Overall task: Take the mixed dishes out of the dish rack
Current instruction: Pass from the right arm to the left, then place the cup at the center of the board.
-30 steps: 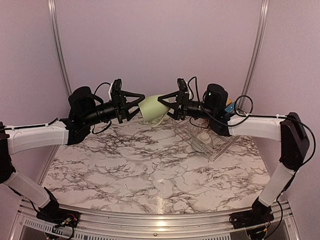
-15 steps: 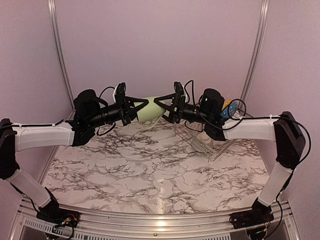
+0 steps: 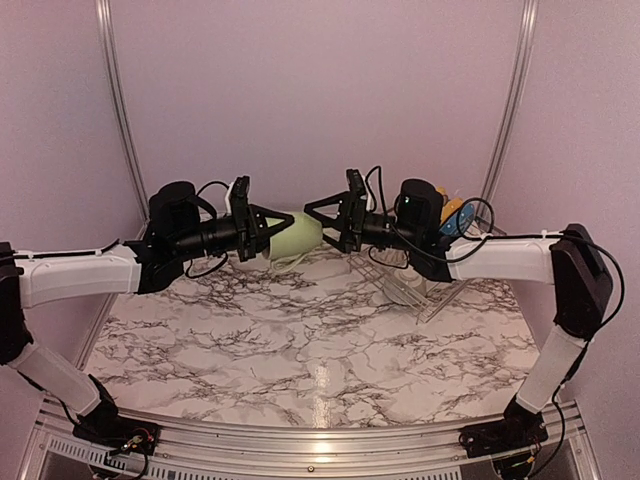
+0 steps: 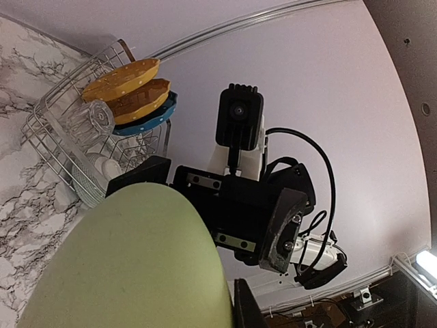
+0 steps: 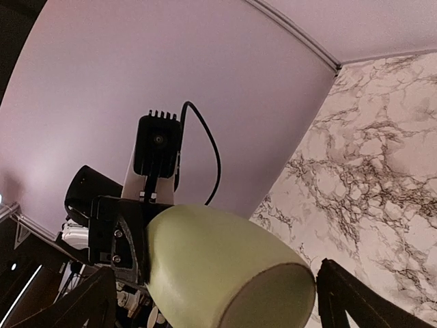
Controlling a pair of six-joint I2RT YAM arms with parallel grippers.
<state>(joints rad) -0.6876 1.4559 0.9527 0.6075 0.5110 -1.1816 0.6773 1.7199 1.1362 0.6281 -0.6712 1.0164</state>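
Left wrist: one green mug (image 4: pixel 136 266); two orange plates (image 4: pixel 123 76) (one blue plate (image 4: pixel 147 120))

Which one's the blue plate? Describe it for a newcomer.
At the far right of the marble table sits the wire dish rack. Plates stand on edge at its far end: two yellow-orange plates, then the blue plate, the only blue one, last in the row.

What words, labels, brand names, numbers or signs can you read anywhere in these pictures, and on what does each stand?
None to read: the pale green mug, the dotted plates, the wire dish rack and the black wrist camera show no words, numbers, brands or labels.
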